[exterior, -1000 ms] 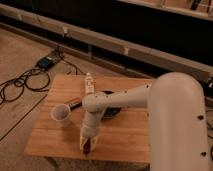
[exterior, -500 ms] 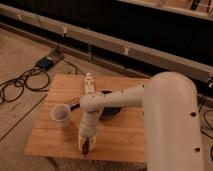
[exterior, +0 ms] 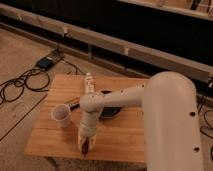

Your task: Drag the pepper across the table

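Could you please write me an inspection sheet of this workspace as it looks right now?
Surface: small light wooden table with a slatted top, standing on a carpeted floor.
Job's things: a reddish-brown pepper lies near the table's front edge, right at the gripper's tip.
Clutter: a white cup at the left, a dark bowl behind the arm, a small white bottle near the back, a small dark bar by the cup.
Grippers: the gripper points down onto the pepper at the front edge.
Cables: black cables and a power block lie on the floor to the left.
Surroundings: a dark wall with a light rail behind.
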